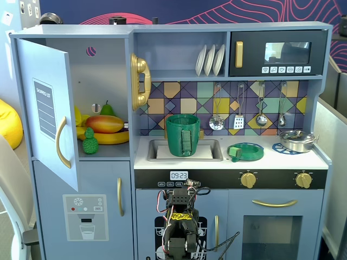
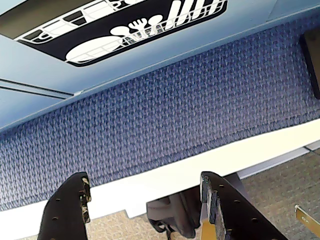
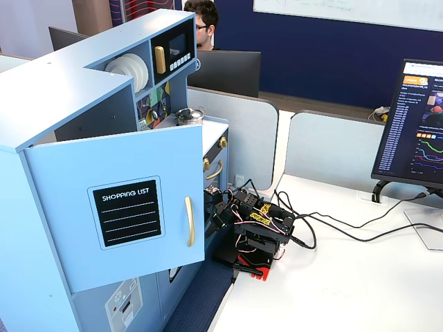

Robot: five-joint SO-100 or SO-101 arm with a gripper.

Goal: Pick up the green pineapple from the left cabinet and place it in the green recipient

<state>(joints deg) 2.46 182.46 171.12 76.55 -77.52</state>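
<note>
The small bright-green plastic toy pineapple (image 1: 90,142) sits inside the tall grey-blue cupboard (image 1: 103,65) (door swung open); the black two-finger gripper (image 2: 145,200) gapes wide, empty, above blue carpet (image 2: 165,125).

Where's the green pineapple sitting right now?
In a fixed view, the green pineapple stands on the shelf of the open left cabinet, at the front, just below the mango and beside the bananas.
</note>
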